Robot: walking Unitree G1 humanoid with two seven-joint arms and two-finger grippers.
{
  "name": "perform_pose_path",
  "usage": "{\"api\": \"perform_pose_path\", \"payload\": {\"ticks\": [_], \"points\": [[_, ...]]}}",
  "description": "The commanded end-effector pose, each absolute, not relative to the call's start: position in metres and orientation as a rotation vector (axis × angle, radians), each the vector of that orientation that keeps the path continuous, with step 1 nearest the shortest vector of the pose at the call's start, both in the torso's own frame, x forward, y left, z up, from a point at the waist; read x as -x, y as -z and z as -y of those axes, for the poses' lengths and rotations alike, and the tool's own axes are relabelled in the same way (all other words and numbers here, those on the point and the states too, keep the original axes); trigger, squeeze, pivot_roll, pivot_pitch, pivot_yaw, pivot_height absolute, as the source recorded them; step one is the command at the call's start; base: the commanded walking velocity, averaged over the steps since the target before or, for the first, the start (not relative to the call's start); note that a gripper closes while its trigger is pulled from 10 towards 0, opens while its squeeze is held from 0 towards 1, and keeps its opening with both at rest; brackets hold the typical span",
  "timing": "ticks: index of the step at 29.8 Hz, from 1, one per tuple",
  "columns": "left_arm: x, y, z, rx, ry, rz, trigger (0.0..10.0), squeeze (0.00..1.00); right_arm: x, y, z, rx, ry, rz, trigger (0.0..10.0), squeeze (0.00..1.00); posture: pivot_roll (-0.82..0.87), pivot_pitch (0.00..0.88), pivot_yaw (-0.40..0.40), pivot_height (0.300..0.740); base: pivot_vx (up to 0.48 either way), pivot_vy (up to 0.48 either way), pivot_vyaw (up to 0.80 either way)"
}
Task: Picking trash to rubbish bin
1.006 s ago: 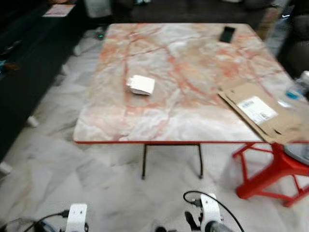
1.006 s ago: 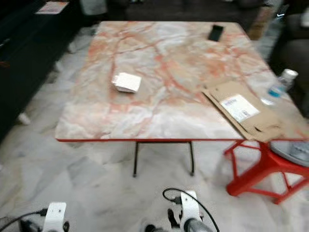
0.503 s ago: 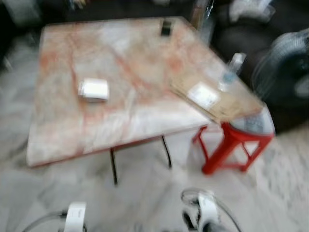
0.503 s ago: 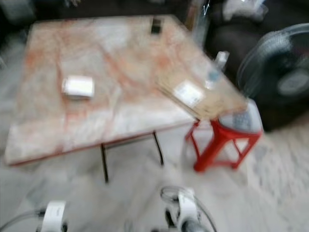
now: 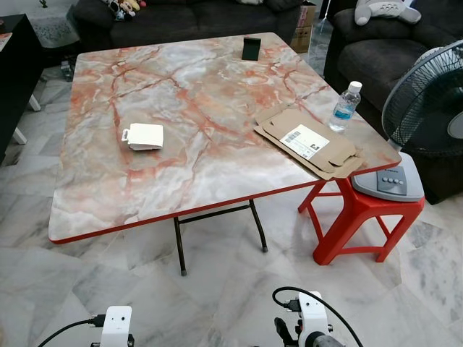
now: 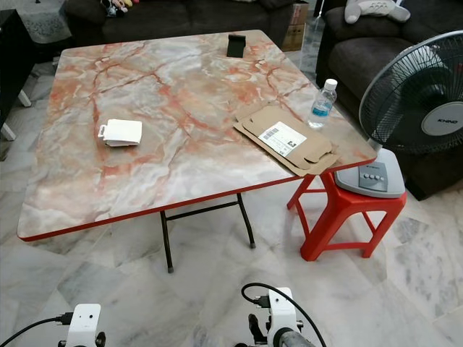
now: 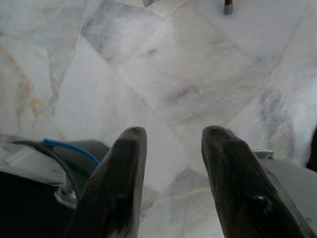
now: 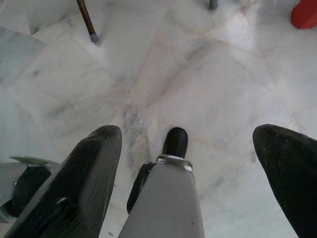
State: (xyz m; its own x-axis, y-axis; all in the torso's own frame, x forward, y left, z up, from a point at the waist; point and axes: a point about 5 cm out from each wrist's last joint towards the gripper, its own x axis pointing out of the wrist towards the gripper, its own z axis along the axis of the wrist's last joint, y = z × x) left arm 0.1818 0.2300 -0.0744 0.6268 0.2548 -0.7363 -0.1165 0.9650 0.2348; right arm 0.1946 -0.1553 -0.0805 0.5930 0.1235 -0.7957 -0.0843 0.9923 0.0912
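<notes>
A small white box (image 5: 145, 136) lies on the left half of the marble table (image 5: 195, 94). Near the table's right edge rests a flattened cardboard carton (image 5: 307, 141) with a white label, and a clear water bottle (image 5: 345, 106) stands upright just beyond it. Both arms hang low in front of the table, over the floor. In the left wrist view my left gripper (image 7: 173, 136) is open above bare marble tiles with nothing between its fingers. In the right wrist view my right gripper (image 8: 188, 134) is spread wide open over the floor, also holding nothing.
A black phone-like object (image 5: 251, 48) stands at the table's far edge. A red plastic stool (image 5: 358, 217) carrying a grey fan (image 5: 427, 108) sits by the right front corner. Dark sofas (image 5: 376, 43) line the back and right. Open marble floor (image 5: 217, 296) lies between me and the table.
The whole picture has swung and sharpened as the camera turned right, bringing the fan and sofa into view. Things on the table kept their places; both arms still hang low.
</notes>
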Motion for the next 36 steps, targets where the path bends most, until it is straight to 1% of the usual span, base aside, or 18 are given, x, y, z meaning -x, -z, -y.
{"api": "perform_pose_path", "payload": {"ticks": [1, 7, 18, 22, 29, 31, 36], "points": [[-0.173, 0.079, -0.232, -0.175, -0.215, -0.904, 10.0, 0.0, -0.194, 0.081, 0.155, -0.036, -0.119, -0.928, 10.0, 0.0, 0.12, 0.129, -0.011, 0.74, 0.0, 0.0, 0.8], [-0.173, 0.079, -0.233, -0.177, -0.219, -0.906, 10.0, 0.0, -0.192, 0.082, 0.156, -0.049, -0.095, -0.928, 10.0, 0.0, 0.12, 0.134, -0.008, 0.74, 0.0, 0.0, 0.8], [-0.172, 0.078, -0.235, -0.17, -0.231, -0.904, 10.0, 0.0, -0.191, 0.082, 0.158, -0.056, -0.073, -0.931, 10.0, 0.0, 0.13, 0.145, -0.006, 0.74, 0.0, 0.0, 0.0], [-0.175, 0.077, -0.234, -0.192, -0.208, -0.884, 10.0, 0.0, -0.195, 0.08, 0.157, -0.054, -0.082, -0.917, 10.0, 0.0, 0.12, 0.146, -0.005, 0.74, 0.0, 0.0, 0.0], [-0.174, 0.076, -0.233, -0.159, -0.232, -0.842, 10.0, 0.0, -0.202, 0.076, 0.158, -0.037, -0.116, -0.888, 10.0, 0.0, 0.13, 0.149, -0.004, 0.74, 0.0, 0.0, 0.0], [-0.175, 0.072, -0.236, -0.145, -0.261, -0.781, 10.0, 0.0, -0.213, 0.069, 0.159, -0.018, -0.144, -0.828, 10.0, 0.0, 0.13, 0.155, -0.009, 0.74, 0.0, 0.0, 0.0], [-0.185, 0.061, -0.239, -0.159, -0.282, -0.665, 10.0, 0.0, -0.229, 0.057, 0.157, 0.001, -0.187, -0.74, 10.0, 0.0, 0.14, 0.16, -0.011, 0.74, 0.0, 0.0, 0.0]]}}
